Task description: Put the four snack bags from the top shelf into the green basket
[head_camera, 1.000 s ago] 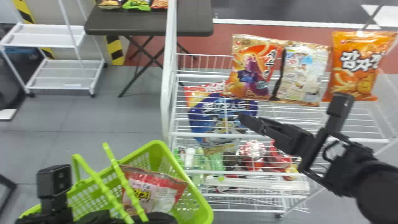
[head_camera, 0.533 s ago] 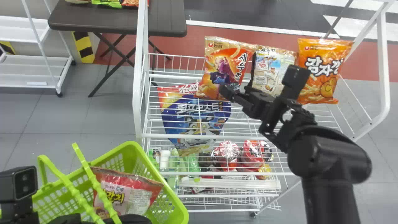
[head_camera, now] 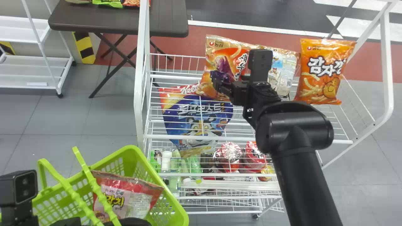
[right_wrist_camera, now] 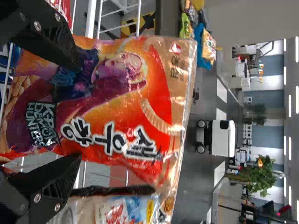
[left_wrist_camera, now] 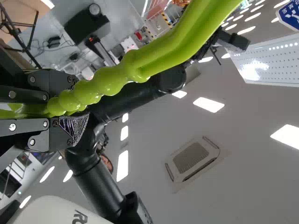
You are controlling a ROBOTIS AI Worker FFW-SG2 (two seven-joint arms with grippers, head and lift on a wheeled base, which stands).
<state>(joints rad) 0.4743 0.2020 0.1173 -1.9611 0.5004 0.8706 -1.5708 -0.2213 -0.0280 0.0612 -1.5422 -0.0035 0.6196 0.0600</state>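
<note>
In the head view my right gripper (head_camera: 219,86) is at the orange shrimp-snack bag (head_camera: 220,56), leftmost on the top shelf (head_camera: 245,117). In the right wrist view the open right gripper (right_wrist_camera: 74,116) has one finger towards each side edge of that bag (right_wrist_camera: 126,100). Right of it stand a pale-backed bag (head_camera: 285,70), partly behind the arm, and an orange potato-snack bag (head_camera: 325,72). My left gripper (head_camera: 67,222) is at the green basket (head_camera: 171,191), which holds a red-and-pink bag (head_camera: 138,194). In the left wrist view the left gripper (left_wrist_camera: 67,109) is shut on the green handle (left_wrist_camera: 112,81).
A blue cereal bag (head_camera: 201,121) shows through the rack's wires, with bottles (head_camera: 166,161) and red packs (head_camera: 230,153) lower down. The rack's white post (head_camera: 141,78) rises between basket and bags. A dark table (head_camera: 119,18) stands behind at the left.
My right arm has swung left across the shelf to the shrimp-snack bag. Between the two earlier frames the rack and basket shifted left in the head view. The left gripper has kept the handle.
</note>
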